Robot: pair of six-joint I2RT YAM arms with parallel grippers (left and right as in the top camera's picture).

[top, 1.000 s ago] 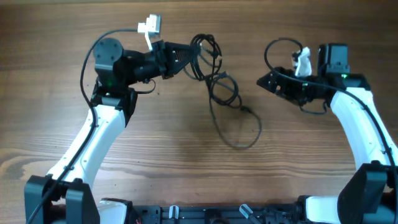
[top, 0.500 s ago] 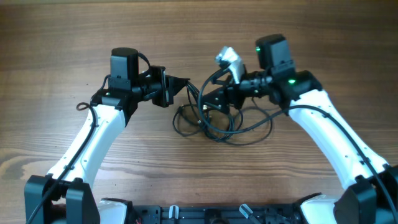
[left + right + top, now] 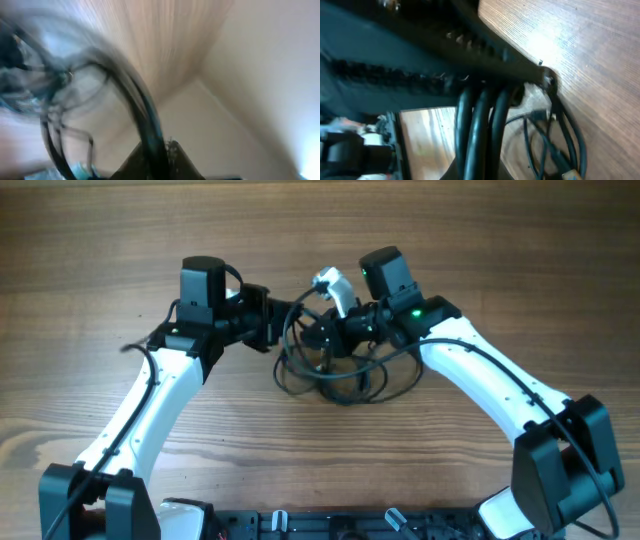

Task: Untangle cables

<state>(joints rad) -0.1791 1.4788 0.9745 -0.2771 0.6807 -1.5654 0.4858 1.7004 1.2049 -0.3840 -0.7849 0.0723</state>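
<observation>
Right gripper [image 3: 322, 337] shifted left | clamped on cables [image 3: 477, 130] | left gripper [image 3: 288, 315] starting to open | arms reach inward

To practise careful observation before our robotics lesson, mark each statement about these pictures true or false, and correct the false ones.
1. The left gripper and the right gripper are close together at the cables. True.
2. The cables lie straight and well apart. False: they form overlapping loops in one clump.
3. The table is wooden. True.
4. The right wrist view shows a single strand at the fingers. False: several strands run side by side there.
</observation>
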